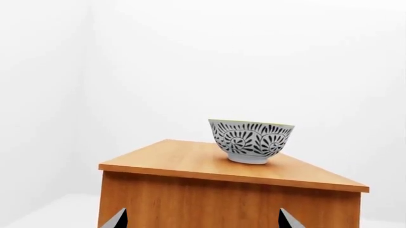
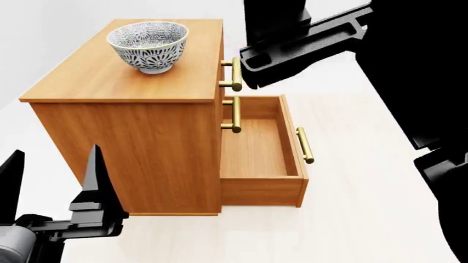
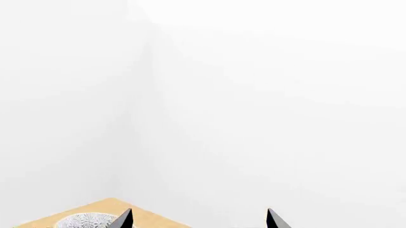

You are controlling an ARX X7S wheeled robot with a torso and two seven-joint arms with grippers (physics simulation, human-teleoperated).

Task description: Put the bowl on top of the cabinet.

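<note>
The blue-and-white patterned bowl (image 2: 148, 45) stands upright on the flat top of the orange-brown cabinet (image 2: 102, 82), near its back. In the left wrist view the bowl (image 1: 251, 139) rests on the cabinet (image 1: 190, 164) with nothing touching it. My left gripper (image 2: 56, 150) is held open at about the height of the cabinet's top, back from the cabinet and facing the bowl, and nothing is between its fingers (image 1: 203, 211). My right gripper (image 3: 199, 211) is open and empty, high to the right of the cabinet, with the bowl's rim (image 3: 82, 221) just past one fingertip in its view.
The cabinet's lowest drawer (image 2: 260, 148) is pulled out and empty, its brass handle (image 2: 305, 145) sticking out over the pale floor. Two upper drawers show brass handles (image 2: 235, 74). My dark right arm (image 2: 307, 44) reaches over the cabinet's front. White walls stand behind.
</note>
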